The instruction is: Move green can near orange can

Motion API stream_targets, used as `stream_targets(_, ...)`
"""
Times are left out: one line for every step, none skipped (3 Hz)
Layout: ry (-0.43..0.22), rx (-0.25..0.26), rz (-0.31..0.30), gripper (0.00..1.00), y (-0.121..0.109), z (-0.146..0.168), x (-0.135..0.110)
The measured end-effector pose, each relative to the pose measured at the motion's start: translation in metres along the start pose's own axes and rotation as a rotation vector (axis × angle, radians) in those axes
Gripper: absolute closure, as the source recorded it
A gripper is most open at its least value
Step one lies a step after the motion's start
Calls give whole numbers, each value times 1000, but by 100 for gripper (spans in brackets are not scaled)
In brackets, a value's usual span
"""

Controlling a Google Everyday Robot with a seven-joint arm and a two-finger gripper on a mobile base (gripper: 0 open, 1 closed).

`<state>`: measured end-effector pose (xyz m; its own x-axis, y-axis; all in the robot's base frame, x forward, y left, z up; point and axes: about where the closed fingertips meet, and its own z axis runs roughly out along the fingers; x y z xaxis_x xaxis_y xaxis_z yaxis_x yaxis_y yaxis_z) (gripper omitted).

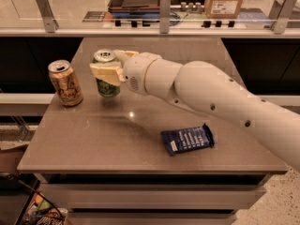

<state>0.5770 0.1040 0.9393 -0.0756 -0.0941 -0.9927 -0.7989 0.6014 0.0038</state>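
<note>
The green can [108,80] is upright in my gripper [110,64], whose cream fingers [106,73] are shut around its upper body. The can hangs just above the brown table [117,135], left of its middle. The orange can [66,83] stands upright on the table near the left edge, a short gap to the left of the green can. My white arm reaches in from the lower right across the table.
A dark blue snack packet [188,139] lies flat on the table right of middle, under my arm. A glass-railed counter [159,27] with a tray and a cardboard box [226,0] runs behind the table. The floor drops off at the table's left and front edges.
</note>
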Motion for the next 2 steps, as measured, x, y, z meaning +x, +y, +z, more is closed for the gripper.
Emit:
stream_targets(-11,17,12,100,21,6,9)
stream_targets(4,27,22,100,35,12,18)
